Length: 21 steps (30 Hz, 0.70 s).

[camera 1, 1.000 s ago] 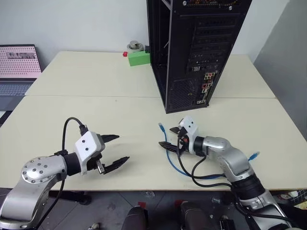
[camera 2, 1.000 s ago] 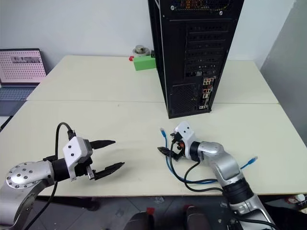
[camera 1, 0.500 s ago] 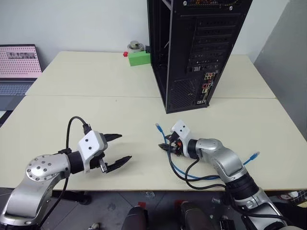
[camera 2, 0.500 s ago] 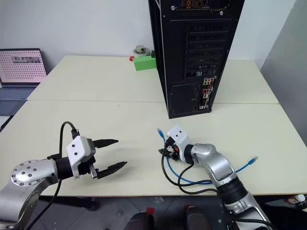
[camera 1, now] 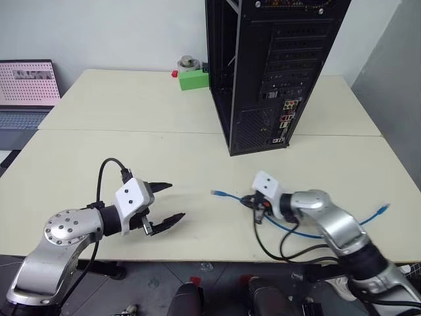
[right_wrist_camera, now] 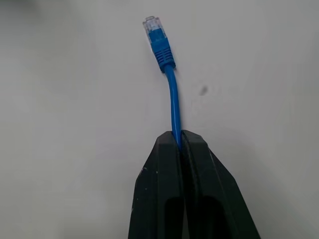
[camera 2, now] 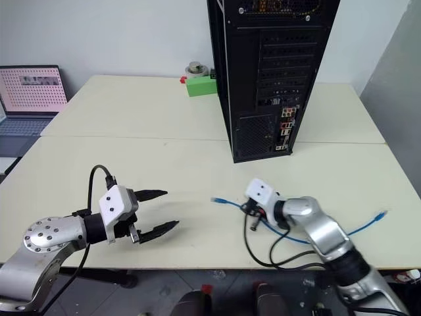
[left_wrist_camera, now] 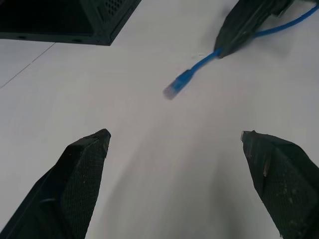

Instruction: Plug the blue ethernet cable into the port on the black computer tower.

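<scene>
Since a second ago the right claw has closed on the blue ethernet cable and carried it rightward across the counter, its near plug now sticking out toward the left claw. From the head views, that left claw hovers above the counter with its fingers spread wide and nothing between them, while the black computer tower stands upright further back, its connector cluster with the port facing the robot. A green box sits beside the tower, a laptop off the counter's left end. Left wrist view: wide-open fingertips frame the blurred plug. Right wrist view: the fingers are pinched tight on the cord just behind the plug.
</scene>
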### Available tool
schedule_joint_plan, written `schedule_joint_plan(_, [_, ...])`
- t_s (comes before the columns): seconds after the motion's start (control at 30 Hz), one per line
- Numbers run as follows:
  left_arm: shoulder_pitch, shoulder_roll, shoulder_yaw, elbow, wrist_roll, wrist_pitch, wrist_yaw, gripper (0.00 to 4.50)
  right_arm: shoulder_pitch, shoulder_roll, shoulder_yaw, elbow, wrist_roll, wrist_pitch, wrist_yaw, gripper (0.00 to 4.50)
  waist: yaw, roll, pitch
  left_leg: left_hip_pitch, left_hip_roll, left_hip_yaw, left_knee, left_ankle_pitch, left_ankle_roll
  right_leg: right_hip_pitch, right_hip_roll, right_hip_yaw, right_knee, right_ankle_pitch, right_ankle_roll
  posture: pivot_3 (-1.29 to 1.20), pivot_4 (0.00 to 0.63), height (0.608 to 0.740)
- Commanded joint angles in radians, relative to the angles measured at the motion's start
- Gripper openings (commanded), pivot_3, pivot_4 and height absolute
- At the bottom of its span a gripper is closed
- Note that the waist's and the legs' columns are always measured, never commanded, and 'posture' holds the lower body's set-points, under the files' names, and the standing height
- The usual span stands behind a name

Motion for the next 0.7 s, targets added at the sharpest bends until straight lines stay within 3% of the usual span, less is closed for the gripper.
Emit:
schedule_joint_plan(0.03, [-0.008,-0.010,-0.017,-0.023,0.000,-0.019,-0.001,4.50,0.008,-0.032,-0.034,-0.032,0.003,-0.044,0.034,0.51,-0.003,0.000,0.000,0.000,0.000,0.000,0.000,0.000,0.000,0.000,0.001,0.000,0.000,0.000,0.000,0.00,0.150,0.740])
schedule_joint_plan(0.1, [-0.007,-0.014,-0.030,-0.026,0.002,-0.020,-0.004,4.50,0.012,-0.043,-0.027,-0.022,-0.006,-0.070,0.048,0.79,-0.006,0.000,0.000,0.001,0.000,0.000,0.000,0.000,0.000,0.000,0.001,0.001,0.000,0.000,0.000,0.00,0.150,0.740])
schedule_joint_plan(0.33, [-0.010,-0.015,-0.040,-0.022,0.005,-0.027,-0.007,4.50,-0.004,0.013,-0.042,-0.025,0.011,-0.080,0.033,2.59,-0.004,0.000,0.000,0.000,0.000,0.000,0.000,0.000,0.000,0.000,0.002,0.001,0.000,0.000,0.000,0.00,0.150,0.740])
schedule_joint_plan(0.7, [-0.031,-0.014,-0.055,-0.013,0.009,-0.032,-0.009,4.50,-0.068,0.158,-0.002,0.153,-0.024,-0.148,0.019,2.59,-0.002,0.000,0.000,0.000,0.000,0.000,0.000,0.000,0.000,0.000,0.001,0.001,0.000,0.001,-0.002,0.00,0.150,0.740])
